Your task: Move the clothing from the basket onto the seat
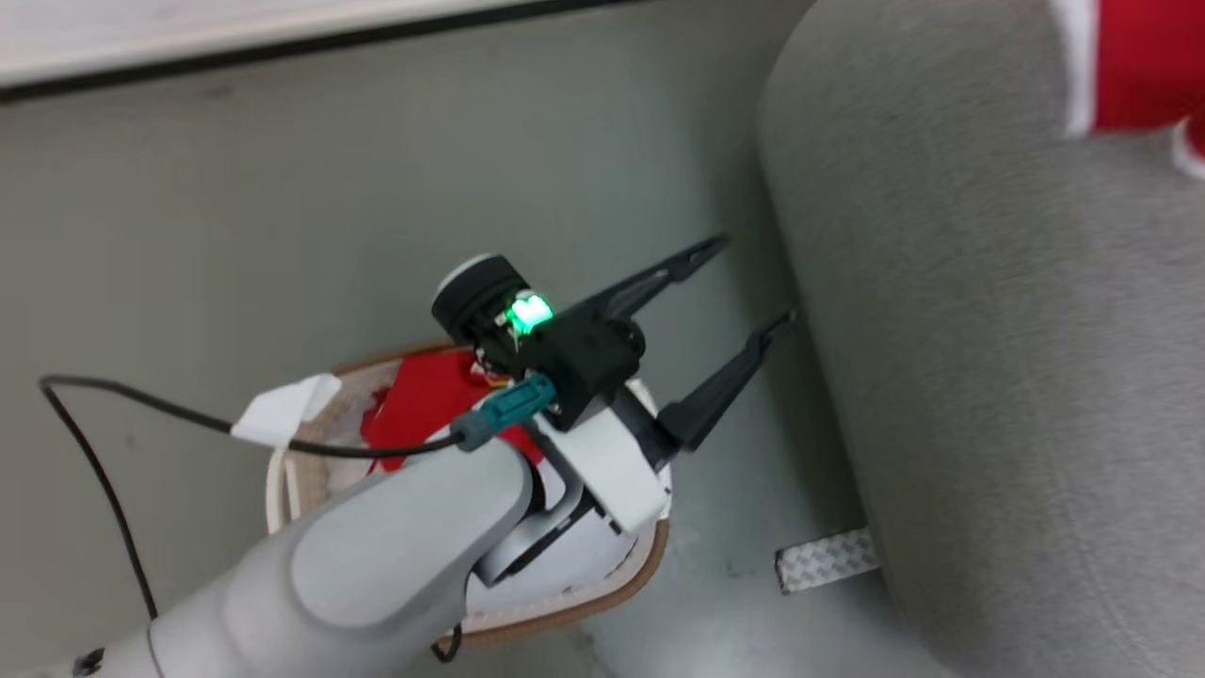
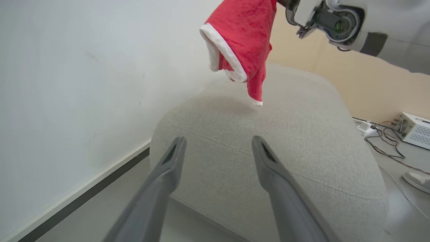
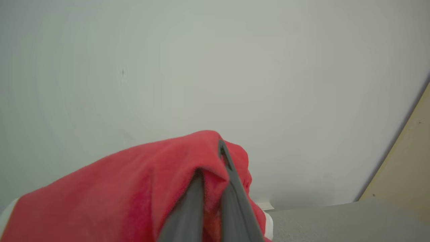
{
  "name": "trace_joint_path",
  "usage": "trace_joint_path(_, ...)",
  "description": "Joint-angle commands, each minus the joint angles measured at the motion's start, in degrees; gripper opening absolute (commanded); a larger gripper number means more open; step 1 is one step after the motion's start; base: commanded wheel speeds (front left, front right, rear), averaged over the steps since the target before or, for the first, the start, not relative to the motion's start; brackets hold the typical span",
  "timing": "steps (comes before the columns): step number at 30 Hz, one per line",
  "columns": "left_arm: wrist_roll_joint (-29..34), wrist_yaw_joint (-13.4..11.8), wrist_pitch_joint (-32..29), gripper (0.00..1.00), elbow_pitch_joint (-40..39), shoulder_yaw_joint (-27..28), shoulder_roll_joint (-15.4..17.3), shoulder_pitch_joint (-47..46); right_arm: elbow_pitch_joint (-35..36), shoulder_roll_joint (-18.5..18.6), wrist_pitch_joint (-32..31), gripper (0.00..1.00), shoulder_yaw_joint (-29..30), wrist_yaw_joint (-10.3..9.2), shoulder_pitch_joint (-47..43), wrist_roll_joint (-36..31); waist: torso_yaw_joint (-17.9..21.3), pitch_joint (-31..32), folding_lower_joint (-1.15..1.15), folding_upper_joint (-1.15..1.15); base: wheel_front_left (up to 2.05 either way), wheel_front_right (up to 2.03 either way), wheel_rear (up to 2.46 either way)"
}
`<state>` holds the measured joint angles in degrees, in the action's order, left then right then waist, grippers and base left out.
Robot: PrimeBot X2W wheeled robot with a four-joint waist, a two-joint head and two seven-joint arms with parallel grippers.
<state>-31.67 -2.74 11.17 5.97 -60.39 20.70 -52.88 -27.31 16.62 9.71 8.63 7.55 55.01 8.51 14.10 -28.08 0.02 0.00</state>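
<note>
A red garment with white trim (image 2: 242, 37) hangs in the air above the grey sofa seat (image 2: 268, 151), its lowest tip just over the cushion. My right gripper (image 3: 215, 161) is shut on this cloth (image 3: 134, 188), fabric bunched around its fingers. The same garment (image 1: 1139, 66) shows at the head view's top right over the sofa (image 1: 988, 330). My left gripper (image 1: 748, 282) is open and holds nothing, between basket and sofa side; its fingers (image 2: 168, 174) point at the sofa's edge. The cream basket (image 1: 584, 603) with brown rim lies under my left arm, more red clothing (image 1: 424, 395) inside.
A white wall with a dark baseboard (image 2: 84, 191) runs left of the sofa. A metal floor plate (image 1: 827, 558) lies at the sofa's foot. A white box (image 2: 415, 129) and cables (image 2: 386, 141) sit on the floor beyond the sofa. A black cable (image 1: 94, 452) trails from my left wrist.
</note>
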Motion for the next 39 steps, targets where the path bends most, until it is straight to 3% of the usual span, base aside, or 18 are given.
trace_joint_path(1,1.1,0.5,0.5,1.0,-0.3,0.3,-0.1,-1.6,-1.6,1.7,-1.2,0.0,2.2,-0.12,3.5,-1.7,-6.1,-7.9,-0.02,0.0,0.0,0.0,0.0)
trace_joint_path(7,1.4,1.3,1.8,1.0,0.2,0.7,-1.0,-3.0,-8.1,5.9,-2.8,0.0,10.2,-0.12,10.5,-8.5,-8.7,-11.4,-0.02,0.0,0.0,0.0,0.0)
trace_joint_path(12,0.9,1.5,3.0,1.0,1.7,1.2,-1.7,-1.8,-13.2,7.6,-2.6,0.0,17.5,-0.13,9.6,-16.7,-10.1,-12.2,-0.02,0.0,0.0,0.0,0.0)
trace_joint_path(16,0.3,1.6,3.6,1.0,2.8,2.0,-1.5,-0.2,-17.1,5.4,-2.7,0.0,25.9,-0.13,4.2,-23.2,-9.6,-11.0,-0.02,0.0,0.0,0.0,0.0)
trace_joint_path(20,0.0,1.6,3.8,1.0,3.5,2.7,-0.8,1.0,-18.5,3.0,-2.1,0.0,29.2,-0.13,1.2,-25.8,-8.8,-9.8,-0.02,0.0,0.0,0.0,0.0)
trace_joint_path(21,-0.1,1.5,3.9,1.0,3.7,3.0,-0.6,1.4,-18.8,2.4,-1.8,0.38,29.9,-0.13,0.5,-26.4,-8.5,-9.3,-0.02,0.0,0.0,0.0,0.0)
trace_joint_path(22,-0.2,1.3,3.9,1.0,3.8,3.3,-0.4,1.7,-19.0,2.0,-1.2,0.88,30.4,-0.13,-0.2,-26.8,-8.2,-8.7,-0.02,0.0,0.0,0.0,0.0)
trace_joint_path(23,-0.3,1.2,4.0,1.0,3.9,3.6,-0.2,2.1,-19.1,1.4,-0.3,1.0,30.5,-0.13,-0.6,-27.1,-7.9,-8.2,-0.02,0.0,0.0,0.0,0.0)
trace_joint_path(32,-1.3,-0.5,4.1,1.0,4.4,7.0,1.7,8.2,-18.6,-2.0,4.9,1.0,26.5,-0.13,-6.4,-24.6,-5.8,0.1,-0.02,0.0,0.0,0.0,0.0)
trace_joint_path(39,-1.3,-2.3,4.0,1.0,4.3,12.6,2.5,17.2,-9.1,-6.1,5.5,1.0,17.4,-0.12,-14.7,-18.5,-5.5,9.0,-0.02,0.0,0.0,0.0,0.0)
